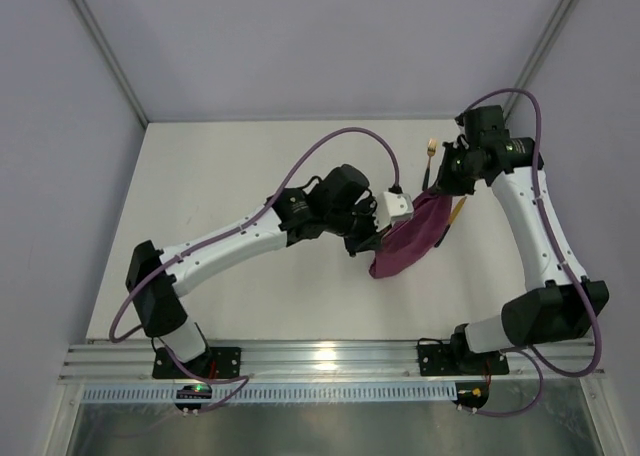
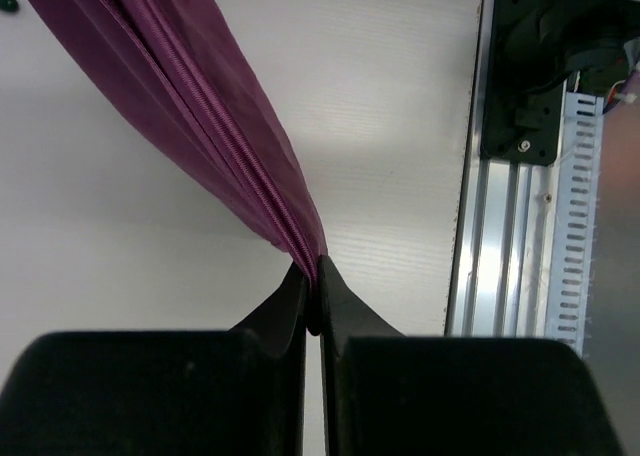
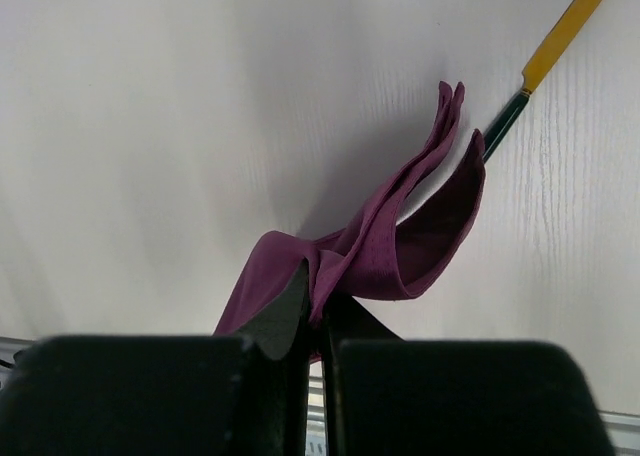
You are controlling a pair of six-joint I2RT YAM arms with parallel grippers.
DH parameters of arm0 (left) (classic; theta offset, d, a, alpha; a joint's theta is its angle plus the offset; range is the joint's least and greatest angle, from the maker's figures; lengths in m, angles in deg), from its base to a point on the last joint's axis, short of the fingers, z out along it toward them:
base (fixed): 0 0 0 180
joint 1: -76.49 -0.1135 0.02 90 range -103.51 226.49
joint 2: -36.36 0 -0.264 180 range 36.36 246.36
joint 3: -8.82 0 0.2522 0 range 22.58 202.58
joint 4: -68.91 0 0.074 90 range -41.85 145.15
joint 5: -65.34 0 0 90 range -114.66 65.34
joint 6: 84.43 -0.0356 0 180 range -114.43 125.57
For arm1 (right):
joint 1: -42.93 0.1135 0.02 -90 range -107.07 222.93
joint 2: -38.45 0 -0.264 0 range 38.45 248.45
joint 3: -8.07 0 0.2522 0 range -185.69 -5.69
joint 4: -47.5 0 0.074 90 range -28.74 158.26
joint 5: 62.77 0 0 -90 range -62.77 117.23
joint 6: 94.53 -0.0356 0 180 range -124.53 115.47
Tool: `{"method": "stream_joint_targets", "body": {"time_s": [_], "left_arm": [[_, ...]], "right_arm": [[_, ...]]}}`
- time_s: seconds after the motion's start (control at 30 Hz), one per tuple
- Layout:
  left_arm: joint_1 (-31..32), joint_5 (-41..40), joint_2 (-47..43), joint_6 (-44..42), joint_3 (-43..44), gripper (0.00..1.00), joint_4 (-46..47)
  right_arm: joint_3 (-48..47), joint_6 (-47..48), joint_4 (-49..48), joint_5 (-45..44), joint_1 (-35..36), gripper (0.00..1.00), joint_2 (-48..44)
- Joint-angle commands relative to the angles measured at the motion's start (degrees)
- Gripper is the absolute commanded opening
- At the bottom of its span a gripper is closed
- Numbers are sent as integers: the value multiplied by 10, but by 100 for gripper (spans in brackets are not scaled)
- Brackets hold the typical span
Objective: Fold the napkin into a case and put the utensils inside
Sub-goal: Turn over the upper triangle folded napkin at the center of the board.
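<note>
Napkin (image 1: 410, 238) is held up right of centre above the table (image 1: 250, 166), gathered into a loose slanted band instead of lying flat. The band runs from its upper end near the right arm's wrist down to its lower end by the left arm's wrist. It is not formed into a case.

Left gripper (image 2: 312, 286): fingers clenched tight on one end of the cloth. In the left wrist view the fabric stretches away from the fingertips to the upper left in long pleats. A ridged seam or fold line runs along its middle.

Right gripper (image 3: 315, 306): fingers pinched on the other end. In the right wrist view a loop and two loose corners of cloth curl out beyond the fingertips and throw a shadow on the table. That end looks raised off the surface.

Knife (image 3: 545, 61): lies on the table just beside the napkin's upper end, with the gold blade pointing away and the dark handle nearest the cloth. The handle's tip is hidden behind the loop.

Fork (image 1: 431, 148): lies on the table further back, near the right wrist and apart from the napkin. Neither utensil is inside the cloth or held.

Rail (image 2: 510, 246): aluminium mounting rail along the near table edge.
</note>
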Motion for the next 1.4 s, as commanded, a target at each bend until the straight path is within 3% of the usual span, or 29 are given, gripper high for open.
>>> {"method": "stream_joint_targets", "body": {"time_s": [0.0,0.33,0.6,0.97,1.13,1.17,1.2,1.37], "left_arm": [[-22,77,3,58,-18,0,24],[-182,174,-26,119,-129,0,116],[-338,248,0,140,-242,0,147],[-481,285,77,71,-274,0,104],[-516,278,83,57,-292,0,101],[-518,278,86,54,-294,0,100],[-522,277,89,52,-296,0,96],[-549,273,102,52,-293,0,87]], "right_arm": [[-42,15,-31,-55,3,4,61],[-254,-40,-45,-123,127,4,302],[-369,-119,-122,-85,213,4,463],[-374,-235,-282,-55,281,4,561],[-364,-280,-343,-38,295,18,583],[-363,-286,-352,-32,296,24,586],[-363,-294,-369,-27,297,36,589],[-364,-284,-409,12,299,51,581]]}}
